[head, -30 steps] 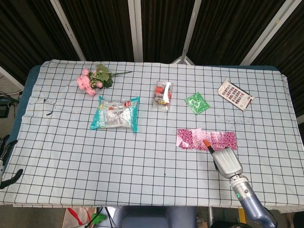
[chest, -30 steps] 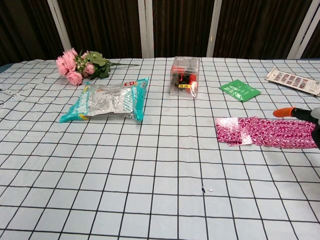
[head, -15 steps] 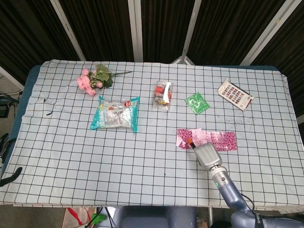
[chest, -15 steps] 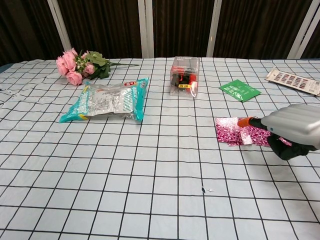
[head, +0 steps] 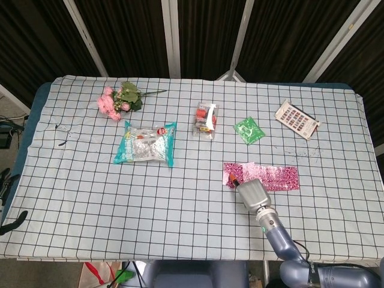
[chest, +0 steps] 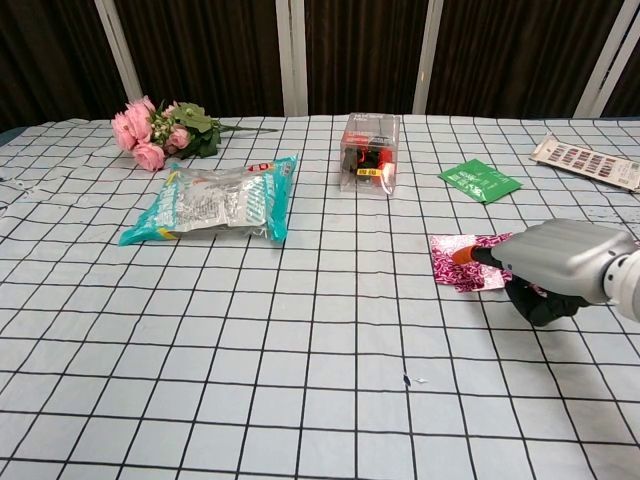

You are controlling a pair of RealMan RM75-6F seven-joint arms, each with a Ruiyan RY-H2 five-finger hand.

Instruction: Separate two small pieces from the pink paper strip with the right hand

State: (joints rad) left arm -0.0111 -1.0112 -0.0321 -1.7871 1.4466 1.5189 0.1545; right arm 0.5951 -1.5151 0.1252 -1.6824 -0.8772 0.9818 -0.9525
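The pink patterned paper strip (head: 270, 176) lies flat on the checked cloth, right of centre; the chest view shows only its left end (chest: 452, 262). My right hand (head: 251, 193) reaches in from the near edge and covers the strip's left part (chest: 560, 262). Its fingers stretch forward side by side, and an orange fingertip (chest: 467, 256) lies over the strip's left end, where small overlapping pieces sit. The dark thumb (chest: 541, 305) hangs below the palm. I see nothing held in the hand. My left hand appears only at the far left edge of the head view.
Behind the strip lie a green packet (head: 249, 129), a clear box with red contents (head: 205, 120) and a patterned card (head: 296, 119). A teal snack bag (head: 146, 143) and pink flowers (head: 117, 99) lie to the left.
My right hand has slid left along the strip, from its right half to its left end. The strip itself has not visibly shifted.
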